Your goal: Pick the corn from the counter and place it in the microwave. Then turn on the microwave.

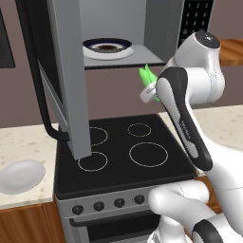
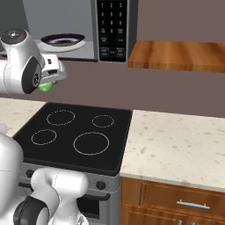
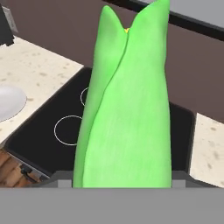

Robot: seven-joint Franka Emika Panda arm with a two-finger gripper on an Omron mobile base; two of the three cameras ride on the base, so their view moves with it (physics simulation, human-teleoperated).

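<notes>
The white arm's two-finger gripper point(image 1: 148, 91) is hanging in the air above the far right part of the black glass stovetop point(image 1: 124, 152), just below the front edge of the large grey metal microwave point(image 1: 156, 23). Its jaws are clamping the small bright green corn in its husk point(image 1: 147, 76), and the cob's pointed tip is sticking up and away from the hand, toward the underside of the microwave. In the hand view the corn point(image 3: 127, 105) is rising straight out from between the jaws, with a speck of yellow showing where the two husk leaves are parting at the tip. In the right base view just a green bit of it point(image 2: 45, 86) is peeking out beneath the wrist.

The microwave door point(image 1: 61, 71) is standing wide open, swinging out to the left over the stovetop. Inside the cavity a white plate with a dark blue rim point(image 1: 107, 47) is sitting on the floor. The black keypad panel point(image 2: 112, 28) is showing at the microwave's right. A pale grey bowl point(image 1: 21, 176) is resting on the beige speckled counter point(image 2: 176, 145) left of the stove.
</notes>
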